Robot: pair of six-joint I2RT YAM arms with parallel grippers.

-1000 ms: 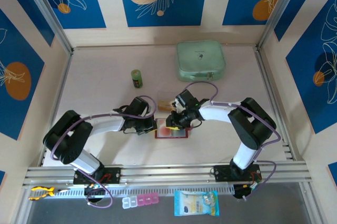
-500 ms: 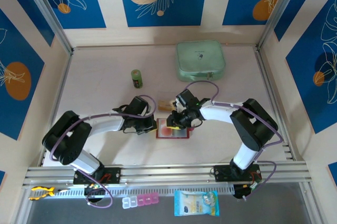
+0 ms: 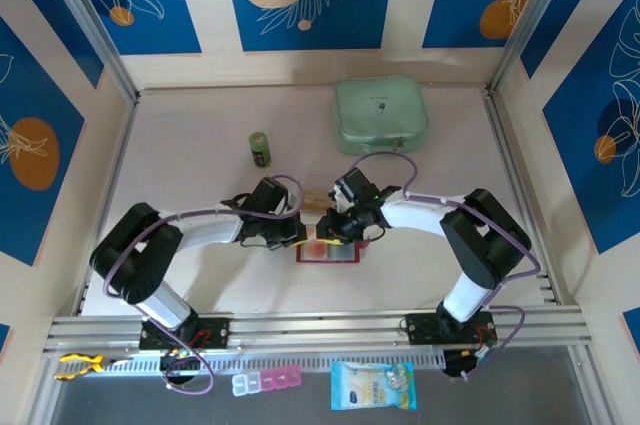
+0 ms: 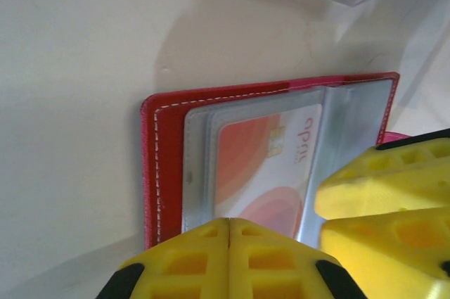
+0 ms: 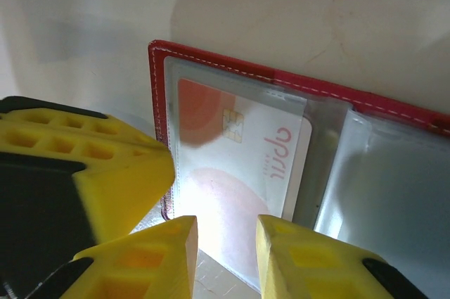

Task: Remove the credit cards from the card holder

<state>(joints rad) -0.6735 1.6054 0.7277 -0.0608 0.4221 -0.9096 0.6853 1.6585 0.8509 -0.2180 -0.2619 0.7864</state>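
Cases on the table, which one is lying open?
The red card holder, spread flat with a card showing inside; the mint green case behind it is closed.

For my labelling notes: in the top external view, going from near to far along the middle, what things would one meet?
blue packet → card holder → mint green zip case

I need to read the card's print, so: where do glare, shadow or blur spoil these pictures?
Left wrist: the card in the card holder is fairly sharp, with a soft shadow on the table behind it and the close left gripper softer. Right wrist: glare washes out the card's lower part near the right gripper. Top external: even light, but the card is too small to read.
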